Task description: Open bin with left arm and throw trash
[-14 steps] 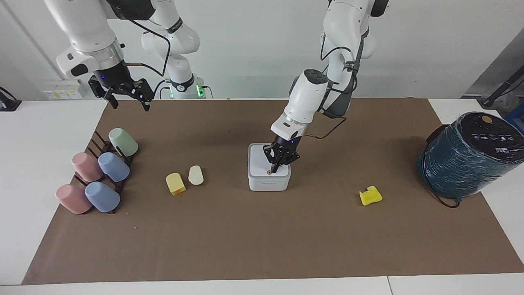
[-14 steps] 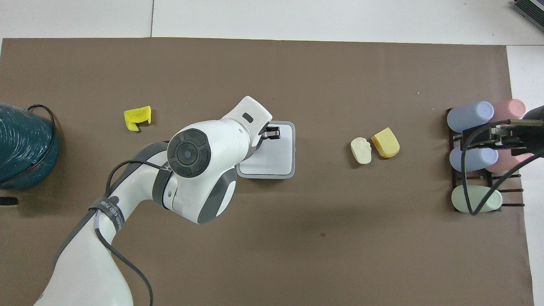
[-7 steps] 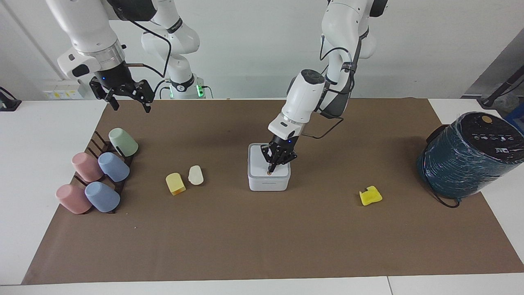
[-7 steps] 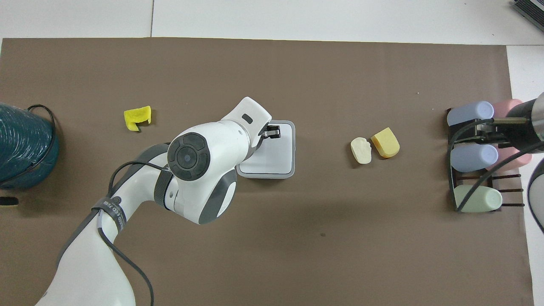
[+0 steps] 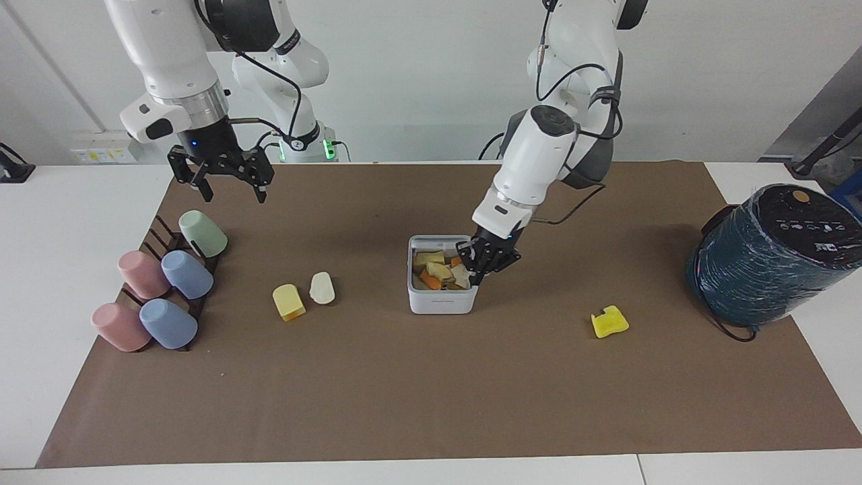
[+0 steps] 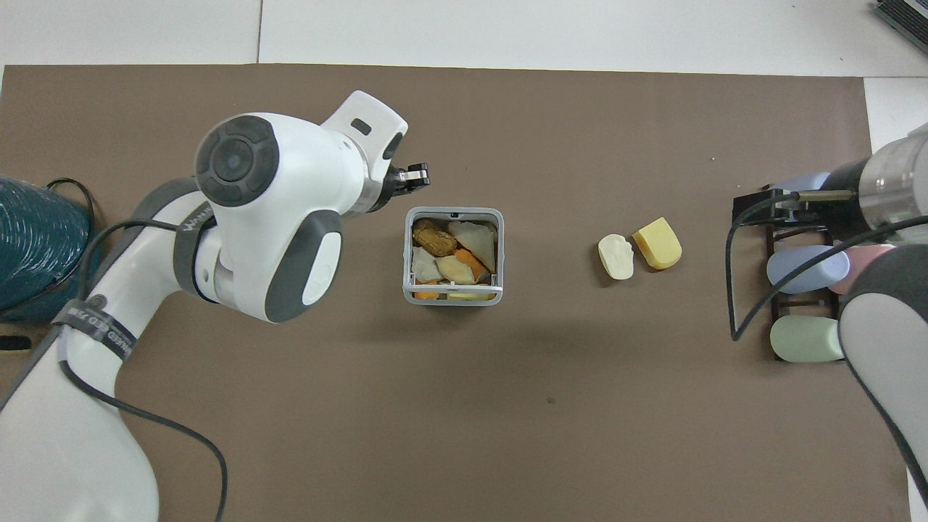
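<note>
Bin (image 5: 441, 300): white square box at the middle of the brown mat, lid open, its inside showing a heap of yellow, orange, cream and brown pieces (image 6: 453, 257).
Left gripper (image 5: 486, 266): in the air, well above the bin's rim on the side toward the left arm's end of the surface; in the facing view at about 3 o'clock from the bin. Its jaws are almost shut, and it does not touch the rim.
Trash: a pale yellow chunk (image 5: 289, 302) and a cream-white oval (image 5: 322, 287) lie just beside each other at 9 o'clock from the bin in the facing view; a bright yellow notched chunk (image 5: 609, 322) lies alone at about 4 o'clock.
Right gripper (image 5: 229, 180): up in the air, jaws apart, over the mat's edge near a green cup (image 5: 203, 233).
Cups: pastel cups (image 5: 187, 275) on a dark rack.
Cylinder: dark teal wrapped cylinder (image 5: 768, 252) at the left arm's end of the surface.
</note>
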`<state>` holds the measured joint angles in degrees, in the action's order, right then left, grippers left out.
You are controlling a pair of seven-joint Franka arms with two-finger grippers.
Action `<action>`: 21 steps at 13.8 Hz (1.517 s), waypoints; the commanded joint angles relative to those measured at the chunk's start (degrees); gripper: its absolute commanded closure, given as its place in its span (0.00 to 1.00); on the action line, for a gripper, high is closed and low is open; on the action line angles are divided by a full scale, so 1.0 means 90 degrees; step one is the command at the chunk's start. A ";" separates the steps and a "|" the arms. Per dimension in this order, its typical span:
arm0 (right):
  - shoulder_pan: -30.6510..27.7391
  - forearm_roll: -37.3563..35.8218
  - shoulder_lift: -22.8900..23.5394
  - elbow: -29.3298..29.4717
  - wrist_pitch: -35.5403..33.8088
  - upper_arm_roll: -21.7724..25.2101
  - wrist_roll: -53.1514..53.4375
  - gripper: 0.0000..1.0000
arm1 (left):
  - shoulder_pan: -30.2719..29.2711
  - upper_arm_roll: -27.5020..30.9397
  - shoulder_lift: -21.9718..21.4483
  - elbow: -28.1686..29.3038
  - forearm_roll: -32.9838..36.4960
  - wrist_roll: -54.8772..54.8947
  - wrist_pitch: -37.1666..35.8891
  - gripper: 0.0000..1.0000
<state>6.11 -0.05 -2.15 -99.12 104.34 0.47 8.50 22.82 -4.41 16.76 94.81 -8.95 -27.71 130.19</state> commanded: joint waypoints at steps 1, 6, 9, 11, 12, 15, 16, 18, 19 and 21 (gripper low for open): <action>0.0121 0.0211 0.0285 -0.0499 0.0865 -0.0023 -0.0065 0.00 | -0.0386 -0.0027 -0.0075 -0.0104 0.0085 0.0255 -0.0461 0.88; 0.0172 0.0211 0.1253 -0.1025 0.2222 -0.0013 -0.1750 0.00 | -0.1070 -0.0018 -0.0222 0.0295 0.0154 0.0801 -0.0550 0.15; 0.0044 0.0221 0.1507 -0.1748 0.3345 -0.0013 -0.2496 0.00 | -0.1461 0.0002 -0.0222 0.0296 0.0593 0.1096 -0.0511 0.00; 0.0025 0.0221 0.1702 -0.2003 0.3786 -0.0004 -0.2750 0.00 | -0.1724 0.0012 -0.0164 0.0306 0.0836 0.1106 -0.0452 0.00; -0.0091 0.0221 0.1800 -0.2081 0.3943 -0.0004 -0.2925 0.00 | -0.1812 0.0002 -0.0096 0.0316 0.1070 0.1173 -0.0404 0.00; -0.0122 0.0211 0.1821 -0.2569 0.4860 -0.0004 -0.3004 0.43 | -0.2086 0.0002 0.0168 0.0753 0.1238 0.1515 0.0375 0.00; -0.0199 0.0211 0.1898 -0.2570 0.4910 -0.0004 -0.3102 0.56 | -0.2116 0.0011 0.0227 0.0852 0.1248 0.1632 0.0533 0.00; -0.0210 0.0211 0.1977 -0.2541 0.4980 -0.0013 -0.3045 1.00 | -0.2223 0.0012 0.0539 0.0853 0.1248 0.1779 0.0825 0.00; -0.0210 0.0221 0.1977 -0.2483 0.4854 -0.0013 -0.2812 1.00 | -0.2310 0.0012 0.0598 0.0901 0.1248 0.1857 0.0982 0.00; -0.0171 0.0230 0.1802 -0.1988 0.3921 -0.0013 -0.2538 1.00 | -0.2350 0.0012 0.0695 0.1028 0.1248 0.2004 0.1158 0.00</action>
<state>5.04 1.17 15.23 -120.58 145.89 0.76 -16.03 2.52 -3.94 22.88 102.46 0.97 -10.84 138.13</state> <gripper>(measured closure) 0.907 0.000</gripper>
